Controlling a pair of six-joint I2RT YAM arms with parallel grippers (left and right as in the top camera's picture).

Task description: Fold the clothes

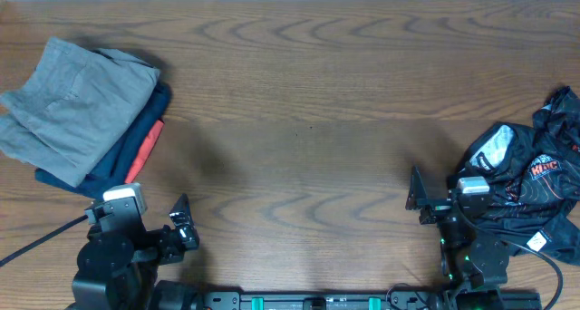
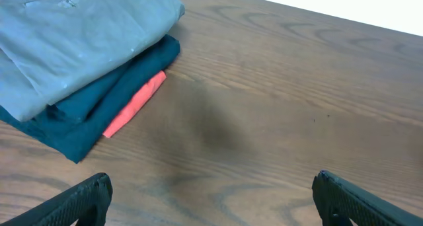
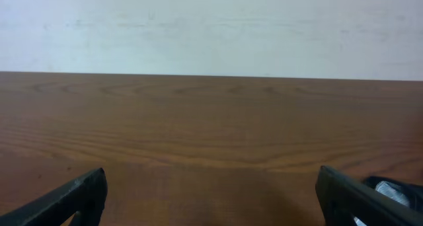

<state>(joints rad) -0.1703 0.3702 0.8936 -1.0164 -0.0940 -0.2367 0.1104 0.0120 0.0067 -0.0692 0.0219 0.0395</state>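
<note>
In the upper left of the overhead frame you have the grey garment [image 1: 68, 106], lying flat with a seam and a pocket line showing. It rests on top of the dark navy garments [image 1: 149, 111], whose edges stick out along its lower and right sides. An orange-red strip [image 1: 145, 151] shows at the right edge of that pile. From the left wrist view the same stack fills the upper left corner, with the grey layer uppermost and the navy and the strip below it.

Below the pile, at the lower left of the overhead frame, sits your left gripper [image 1: 184, 224]. Its jaws stand wide with nothing between them, apart from the cloth and above bare wood.

The middle of the bench [image 1: 308, 92] is brown wood grain.

At the lower right of the overhead frame you see your right gripper [image 1: 419, 199], jaws wide as well and holding nothing. Just to its right lies a crumpled glossy black garment [image 1: 535, 179] with red-white print. A sliver of it shows in the lower right corner of the right wrist view.
</note>
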